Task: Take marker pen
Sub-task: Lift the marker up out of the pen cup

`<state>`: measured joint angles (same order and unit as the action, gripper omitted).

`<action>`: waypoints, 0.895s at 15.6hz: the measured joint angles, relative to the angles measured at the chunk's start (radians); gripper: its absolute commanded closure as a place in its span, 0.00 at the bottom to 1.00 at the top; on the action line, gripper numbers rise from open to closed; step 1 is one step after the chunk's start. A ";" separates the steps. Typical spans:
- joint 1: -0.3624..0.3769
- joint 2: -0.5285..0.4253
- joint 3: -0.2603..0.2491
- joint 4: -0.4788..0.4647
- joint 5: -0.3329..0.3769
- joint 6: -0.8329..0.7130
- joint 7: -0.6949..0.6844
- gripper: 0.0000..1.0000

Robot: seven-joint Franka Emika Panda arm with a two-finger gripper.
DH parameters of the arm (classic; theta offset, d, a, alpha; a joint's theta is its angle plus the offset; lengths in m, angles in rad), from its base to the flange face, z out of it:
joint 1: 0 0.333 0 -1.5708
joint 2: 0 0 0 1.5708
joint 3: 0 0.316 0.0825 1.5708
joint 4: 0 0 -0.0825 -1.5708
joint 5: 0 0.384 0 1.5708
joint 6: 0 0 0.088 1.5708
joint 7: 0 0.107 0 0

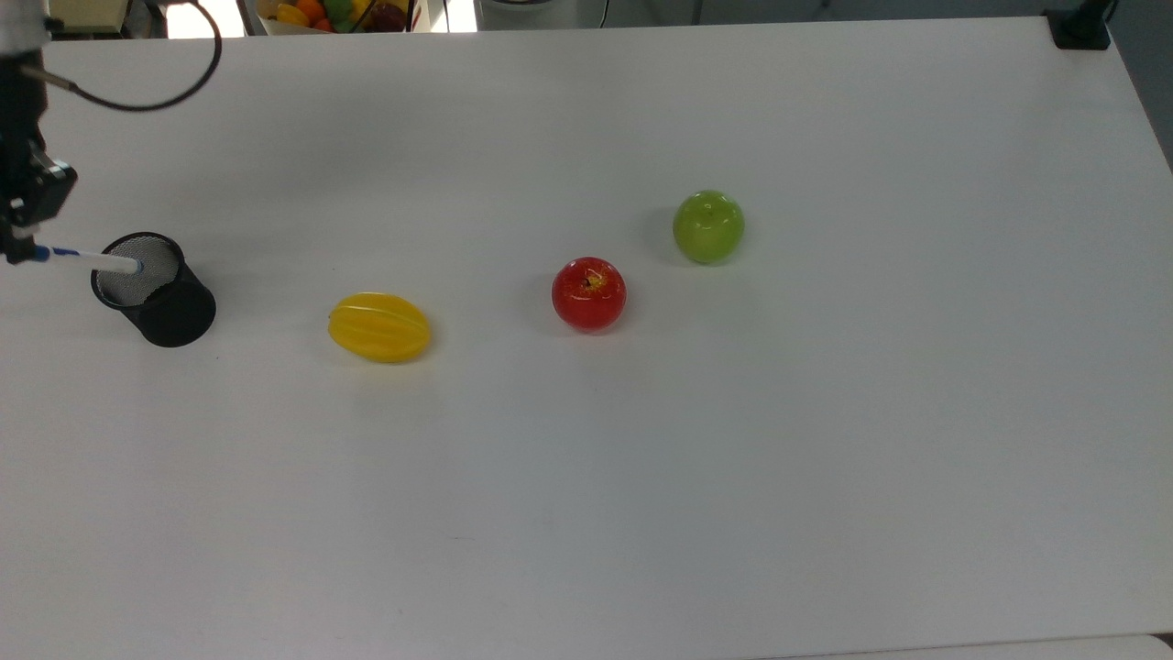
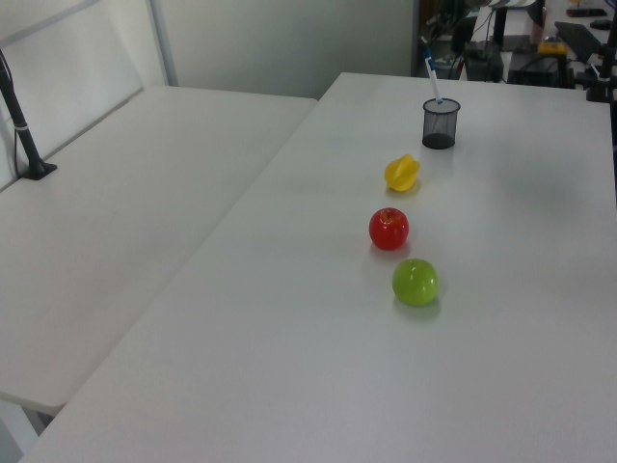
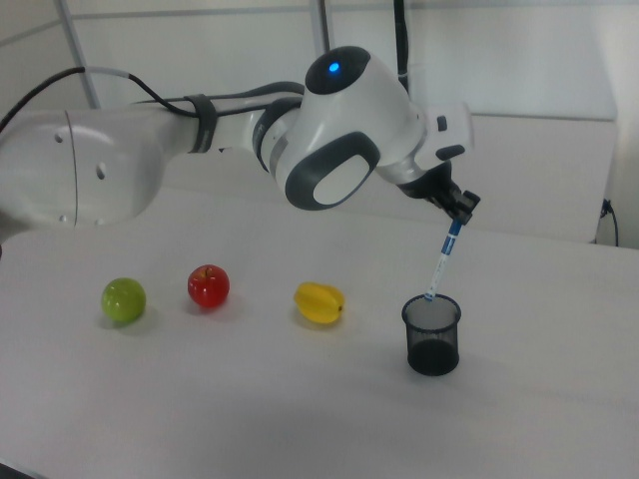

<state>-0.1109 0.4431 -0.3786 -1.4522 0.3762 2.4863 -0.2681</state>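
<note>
The marker pen (image 1: 92, 259), white-barrelled with a blue cap, hangs nearly upright in the right view (image 3: 440, 261). Its lower tip is level with the mouth of the black mesh cup (image 3: 432, 344). My gripper (image 3: 459, 222) is shut on its blue capped top end. In the top view the gripper (image 1: 20, 249) is at the far left edge, left of the cup (image 1: 174, 316), and the pen slants from it to the cup's rim. In the left view the pen (image 2: 433, 81) stands above the cup (image 2: 440, 130) at the table's far end.
A yellow ribbed fruit (image 1: 379, 327), a red apple (image 1: 588, 293) and a green apple (image 1: 708, 226) lie in a row to the top view's right of the cup. A black mount (image 1: 1079, 27) sits at the table's top right corner.
</note>
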 measured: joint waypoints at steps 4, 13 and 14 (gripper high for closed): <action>0.000 -0.069 0.001 0.001 0.000 0.000 0.000 0.90; 0.094 -0.160 0.015 0.006 0.001 -0.426 0.005 0.89; 0.111 -0.163 0.015 0.009 0.001 -0.475 0.013 0.89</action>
<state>0.0004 0.2803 -0.3635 -1.4429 0.3768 2.0110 -0.2551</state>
